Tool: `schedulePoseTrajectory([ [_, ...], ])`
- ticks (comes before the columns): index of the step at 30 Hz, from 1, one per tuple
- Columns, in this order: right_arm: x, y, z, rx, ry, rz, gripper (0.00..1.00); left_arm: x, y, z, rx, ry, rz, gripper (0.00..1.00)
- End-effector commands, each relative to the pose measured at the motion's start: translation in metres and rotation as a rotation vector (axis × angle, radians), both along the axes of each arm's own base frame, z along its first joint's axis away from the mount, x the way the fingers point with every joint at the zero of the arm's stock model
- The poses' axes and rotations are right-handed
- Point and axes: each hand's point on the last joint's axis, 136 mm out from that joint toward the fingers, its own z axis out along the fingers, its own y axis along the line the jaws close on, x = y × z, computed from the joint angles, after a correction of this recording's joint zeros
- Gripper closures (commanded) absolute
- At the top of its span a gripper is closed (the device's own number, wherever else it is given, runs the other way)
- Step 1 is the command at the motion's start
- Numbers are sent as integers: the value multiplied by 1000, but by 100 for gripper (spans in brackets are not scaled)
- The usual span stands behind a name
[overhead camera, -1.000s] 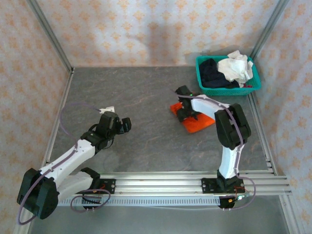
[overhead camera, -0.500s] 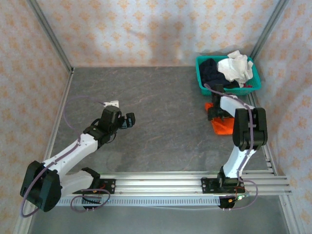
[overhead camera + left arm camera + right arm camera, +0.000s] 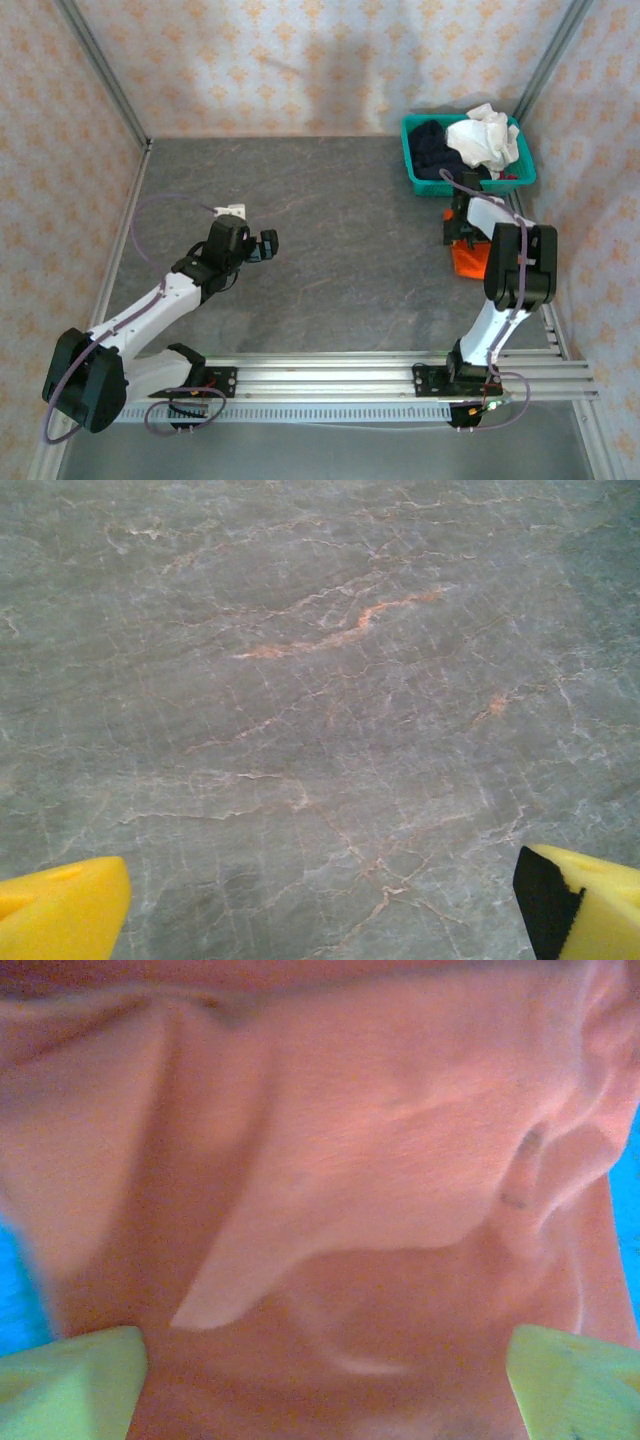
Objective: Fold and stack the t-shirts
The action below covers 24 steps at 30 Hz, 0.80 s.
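Though creased, t-shirt [image 3: 350,1160] beneath right gripper [image 3: 320,1385]

The bare table [image 3: 340,220] in mid-frame is being left free for passage. The upper right is being blocked by the basket [image 3: 500,186], the right edge by the orange shirt [image 3: 464,262] and right arm [image 3: 515,265], the lower left by the left arm [image 3: 150,312].

Overhead camera surveys the whole table [image 3: 330,200]; wrist cameras peer down close (right's nearly against orange t-shirt [image 3: 350,1160]).
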Motion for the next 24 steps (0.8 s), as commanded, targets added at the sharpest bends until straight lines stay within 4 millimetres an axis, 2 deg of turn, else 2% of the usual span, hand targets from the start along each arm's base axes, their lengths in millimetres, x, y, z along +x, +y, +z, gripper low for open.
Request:
schedulePoseTrajectory([
  [1,11,33,42,101,-186,94,6,12,14,18,76,-77,32,0],
  [6,18,77,86,289,-520,190,6,28,41,28,89,-142,93,0],
  [9,15,87,106,361,-749,181,4,36,63,28,125,-178,143,0],
  [11,8,90,111,369,-853,201,2,37,79,24,183,-178,186,0],
  [14,-5,81,103,325,-948,186,1,35,97,15,237,-196,240,0],
  [16,-12,71,95,281,-994,147,1,34,102,17,264,-208,238,0],
  [18,-14,63,88,251,-1010,113,1,32,108,19,315,-239,243,0],
  [21,-12,59,79,236,-1036,89,1,28,119,9,406,-287,253,0],
  [24,-8,59,73,233,-1099,102,1,31,130,-5,377,-275,273,0],
])
